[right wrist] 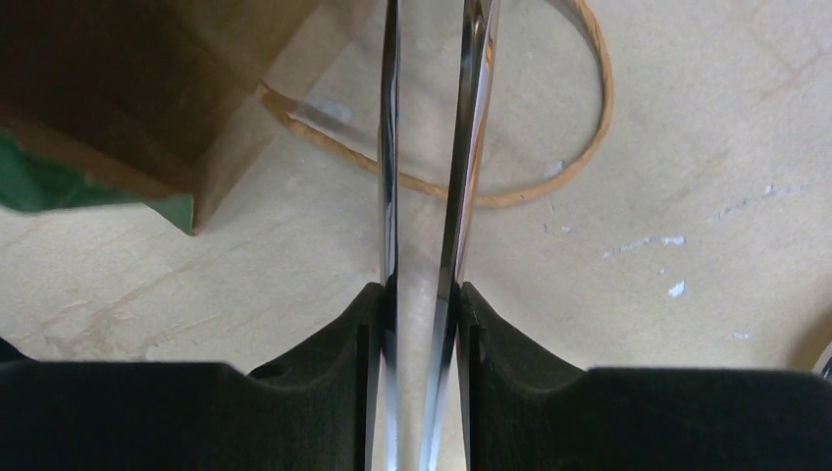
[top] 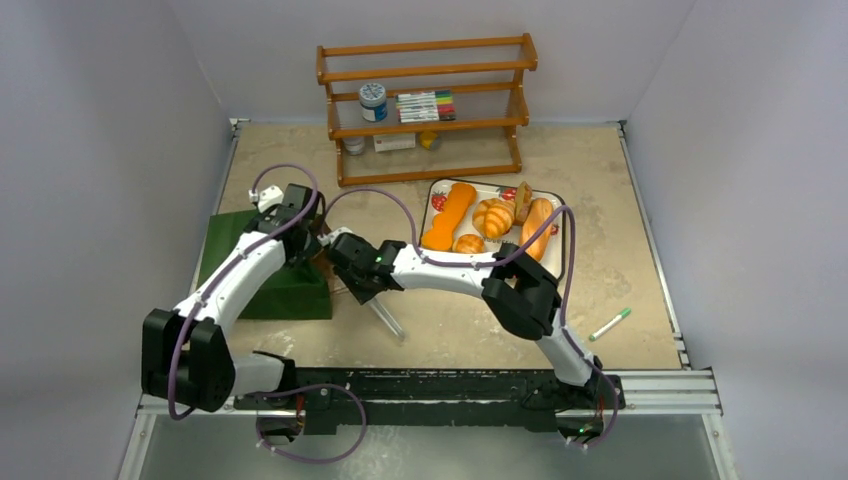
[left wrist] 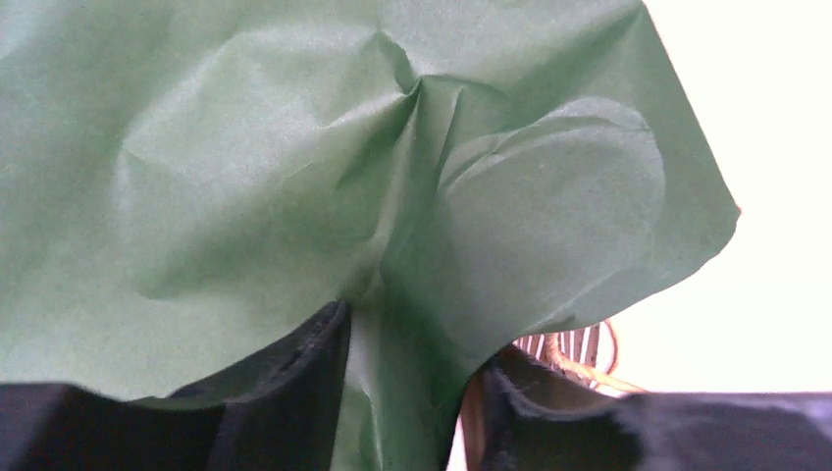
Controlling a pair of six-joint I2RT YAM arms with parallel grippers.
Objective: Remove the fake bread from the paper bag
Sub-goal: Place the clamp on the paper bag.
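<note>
The light, crumply dark green paper bag (left wrist: pixel 294 177) wants gripping at its rim; the left gripper (left wrist: pixel 412 339) is spread, while the right gripper (right wrist: pixel 422 289) pinches shiny metal tongs (right wrist: pixel 390 147).

It was a robotics lab test cell; blank pale walls (top: pixel 90 150) boxed in a tan tabletop (top: pixel 600 220); the white left arm (top: pixel 235 280) and right arm (top: pixel 450 270) were bolted to a metal rail (top: pixel 660 383); a wooden rack (top: pixel 425 175) of markers (top: pixel 425 105) and fake bread (top: pixel 492 217) on a tray (top: pixel 488 188) stood as props.
</note>
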